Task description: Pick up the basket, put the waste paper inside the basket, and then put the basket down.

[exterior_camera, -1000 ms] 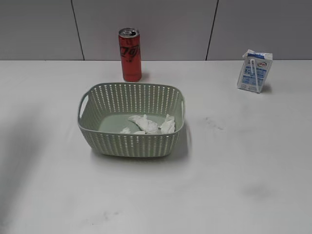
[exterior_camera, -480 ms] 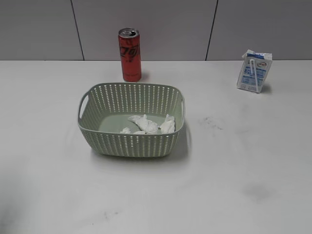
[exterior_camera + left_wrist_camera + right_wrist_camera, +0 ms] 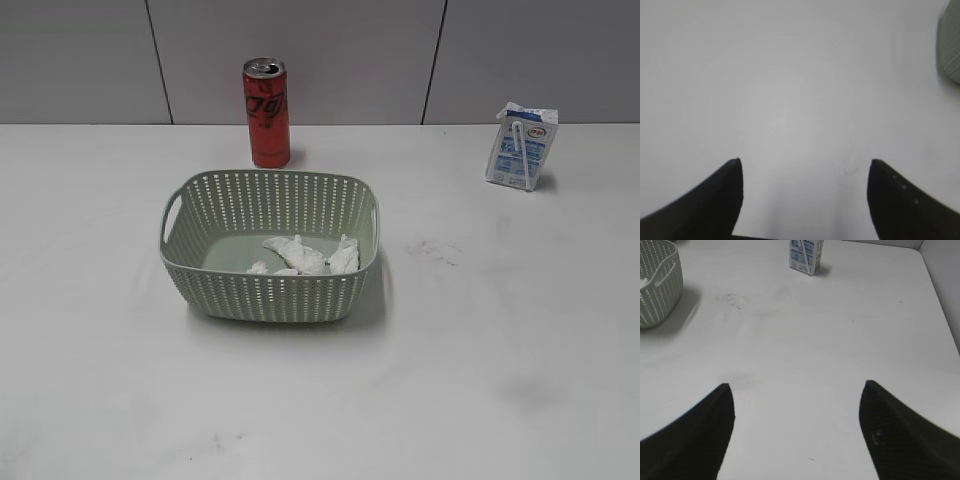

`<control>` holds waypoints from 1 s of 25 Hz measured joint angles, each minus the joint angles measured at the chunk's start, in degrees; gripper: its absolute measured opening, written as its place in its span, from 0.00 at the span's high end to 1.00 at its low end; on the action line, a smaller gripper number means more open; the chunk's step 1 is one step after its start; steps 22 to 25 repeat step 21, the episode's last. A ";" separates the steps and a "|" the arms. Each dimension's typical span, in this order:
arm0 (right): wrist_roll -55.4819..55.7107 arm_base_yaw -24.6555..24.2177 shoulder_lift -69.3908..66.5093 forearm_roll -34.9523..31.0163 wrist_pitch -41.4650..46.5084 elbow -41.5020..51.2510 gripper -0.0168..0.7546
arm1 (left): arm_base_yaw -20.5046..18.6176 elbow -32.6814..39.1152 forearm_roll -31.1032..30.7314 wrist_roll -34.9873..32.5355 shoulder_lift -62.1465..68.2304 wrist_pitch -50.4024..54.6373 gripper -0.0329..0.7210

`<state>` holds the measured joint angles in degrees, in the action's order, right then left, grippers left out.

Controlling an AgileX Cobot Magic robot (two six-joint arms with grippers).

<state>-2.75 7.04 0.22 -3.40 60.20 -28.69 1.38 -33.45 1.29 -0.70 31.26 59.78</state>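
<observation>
In the wrist views you see each claw nearest the lens. The left claw [image 3: 804,162] has its two dark fingers spread wide over bare white worktop [image 3: 790,90], holding nothing; only a corner of the pale green perforated plastic basket [image 3: 951,45] enters at the upper right edge. The right claw [image 3: 796,385] is likewise spread wide and empty. Neither claw appears in the exterior view.

In the exterior view, the basket [image 3: 268,246] stands on the worktop [image 3: 480,380] near the centre. The crumpled white waste paper [image 3: 300,256] lies inside it on the floor, toward the near right side. The right wrist view shows only the basket's end wall [image 3: 657,285].

Just behind the basket stands a tall red drink can [image 3: 266,112] with dark lettering you cannot read; only the exterior view shows it whole. At far right, well apart, stands a blue-and-white drink carton [image 3: 523,146], also visible in the right wrist view [image 3: 806,255]; its print is illegible.
</observation>
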 joint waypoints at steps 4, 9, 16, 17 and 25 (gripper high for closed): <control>0.00 0.00 0.00 -0.05 0.00 0.00 0.22 | 0.00 2.43 0.00 0.00 -8.49 0.22 0.18; 0.00 0.00 0.00 -0.05 0.00 0.00 0.22 | 0.00 5.42 0.00 0.00 -16.47 1.67 0.18; 0.00 0.00 0.00 -0.05 0.00 0.00 0.22 | 0.00 5.46 -0.07 0.00 -25.25 1.80 0.19; 0.00 0.00 0.00 -0.05 0.00 0.00 0.22 | 0.00 5.46 -0.11 0.00 -26.33 1.80 0.19; 0.00 0.00 0.00 -0.05 0.00 0.00 0.22 | 0.00 5.46 -0.19 0.00 -29.53 1.99 0.21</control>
